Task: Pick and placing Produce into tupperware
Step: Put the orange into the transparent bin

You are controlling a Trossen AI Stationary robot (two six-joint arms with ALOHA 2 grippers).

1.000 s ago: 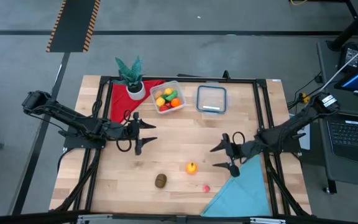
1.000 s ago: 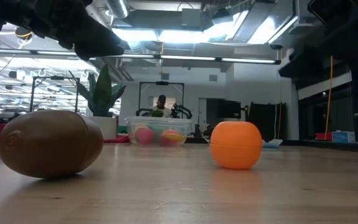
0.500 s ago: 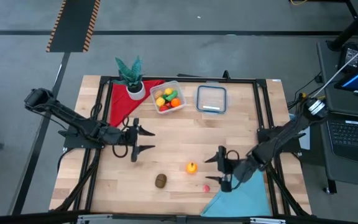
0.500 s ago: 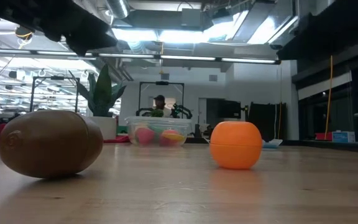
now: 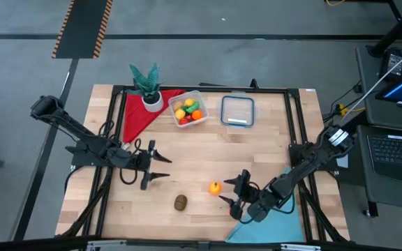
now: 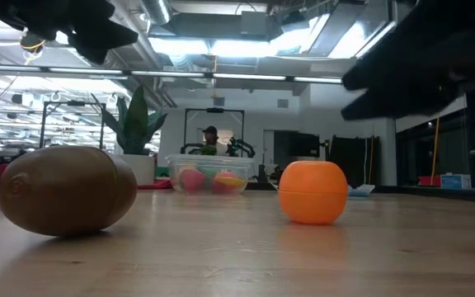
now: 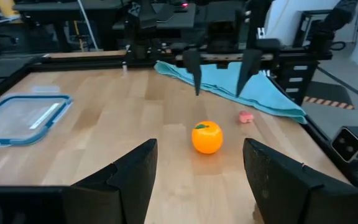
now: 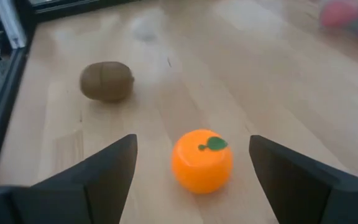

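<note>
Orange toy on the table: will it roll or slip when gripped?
The orange looks round with a slightly flattened base, so it probably sits steady but could roll if nudged sideways. Its smooth, glossy plastic may slip between the fingers of the open right tool.

Pale matt wood table (image 5: 208,150), glossy plastic orange (image 8: 202,160), soft teal cloth (image 5: 274,219).

Both arms reach inward over the table, the left gripper (image 5: 153,162) with fingers apart near the middle left, the right gripper (image 5: 231,192) low toward the front edge, its fingers (image 8: 104,169) spread wide and empty.
</note>
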